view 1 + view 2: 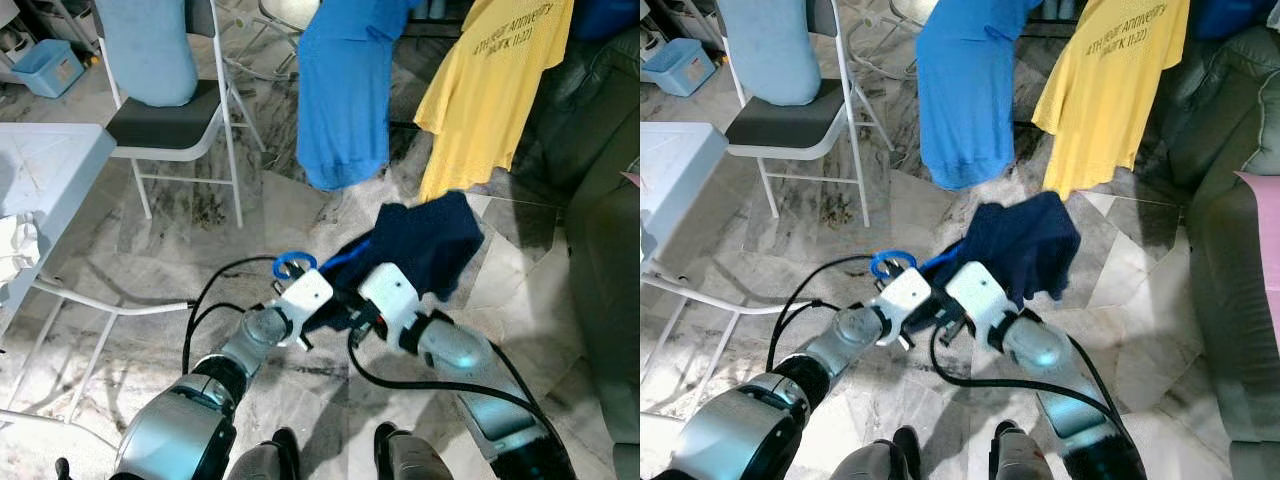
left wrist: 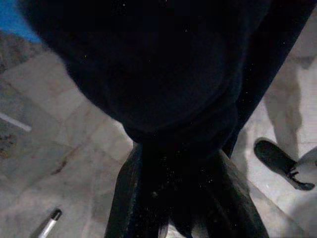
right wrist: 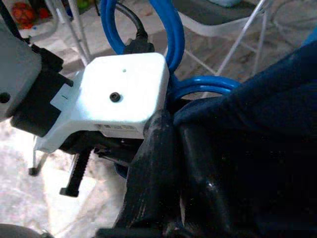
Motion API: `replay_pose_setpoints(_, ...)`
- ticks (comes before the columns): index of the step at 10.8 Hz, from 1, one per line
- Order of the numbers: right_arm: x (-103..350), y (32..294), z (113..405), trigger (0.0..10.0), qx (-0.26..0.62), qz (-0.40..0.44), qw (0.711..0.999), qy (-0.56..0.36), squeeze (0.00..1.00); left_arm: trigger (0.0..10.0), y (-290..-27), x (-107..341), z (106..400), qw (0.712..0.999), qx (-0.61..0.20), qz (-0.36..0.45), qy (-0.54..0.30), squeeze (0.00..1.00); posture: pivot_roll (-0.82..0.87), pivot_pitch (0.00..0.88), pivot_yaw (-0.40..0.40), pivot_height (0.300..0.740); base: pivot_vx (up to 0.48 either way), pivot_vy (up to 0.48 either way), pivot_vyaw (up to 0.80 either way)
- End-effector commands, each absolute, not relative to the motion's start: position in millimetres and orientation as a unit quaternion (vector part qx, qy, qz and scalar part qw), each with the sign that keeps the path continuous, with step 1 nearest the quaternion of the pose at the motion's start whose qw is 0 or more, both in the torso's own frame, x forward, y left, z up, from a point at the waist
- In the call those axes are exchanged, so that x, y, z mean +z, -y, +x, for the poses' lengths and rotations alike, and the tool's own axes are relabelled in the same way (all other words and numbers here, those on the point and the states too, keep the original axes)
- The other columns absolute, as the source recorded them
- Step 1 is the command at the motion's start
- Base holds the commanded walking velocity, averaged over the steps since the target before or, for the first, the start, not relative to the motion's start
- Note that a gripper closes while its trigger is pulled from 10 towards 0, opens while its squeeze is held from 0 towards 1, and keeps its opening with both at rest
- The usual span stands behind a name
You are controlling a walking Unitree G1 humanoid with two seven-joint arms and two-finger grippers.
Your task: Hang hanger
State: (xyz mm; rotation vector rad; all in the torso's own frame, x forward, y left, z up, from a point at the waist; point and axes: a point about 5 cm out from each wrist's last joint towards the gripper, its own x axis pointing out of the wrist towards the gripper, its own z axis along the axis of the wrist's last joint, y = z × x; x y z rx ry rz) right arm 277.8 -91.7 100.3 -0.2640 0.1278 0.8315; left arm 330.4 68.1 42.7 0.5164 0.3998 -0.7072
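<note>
Marble floor (image 1: 300, 200) below. Left end effector (image 1: 322, 305) and right end effector (image 1: 350, 308) both clamping navy garment (image 1: 425, 240) on blue hanger (image 1: 293, 264). Keep hook upright, lift toward yellow shirt (image 1: 490, 90).

Three garments: one navy garment (image 1: 425, 245), one blue shirt (image 1: 345, 95), one yellow T-shirt (image 1: 495, 85); one blue hanger (image 1: 293, 264); one folding chair (image 1: 180, 125); one blue bin (image 1: 50, 67); two grippers: left gripper (image 1: 325, 310), right gripper (image 1: 352, 312).
</note>
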Motion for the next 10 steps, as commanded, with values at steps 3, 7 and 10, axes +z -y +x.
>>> replay_pose_setpoints(3,26,84,233,0.0,0.464,-0.123,0.855,-0.197,0.0,10.0,-20,89,343,0.892,-0.389,0.217,-0.072,0.0,-0.24,0.245,0.123,0.74,0.0,0.0,0.0)
replay_pose_setpoints(7,23,137,261,1.3,0.277,-0.185,0.927,-0.171,0.0,10.0,-29,88,346,0.903,-0.366,0.209,-0.08,0.0,-0.25,0.246,0.129,0.74,0.0,0.0,0.0)
replay_pose_setpoints(10,32,152,264,10.0,0.273,-0.208,0.925,-0.161,1.0,10.0,-36,94,353,0.913,-0.343,0.207,-0.077,0.0,-0.25,0.237,0.126,0.74,0.0,0.0,0.0)
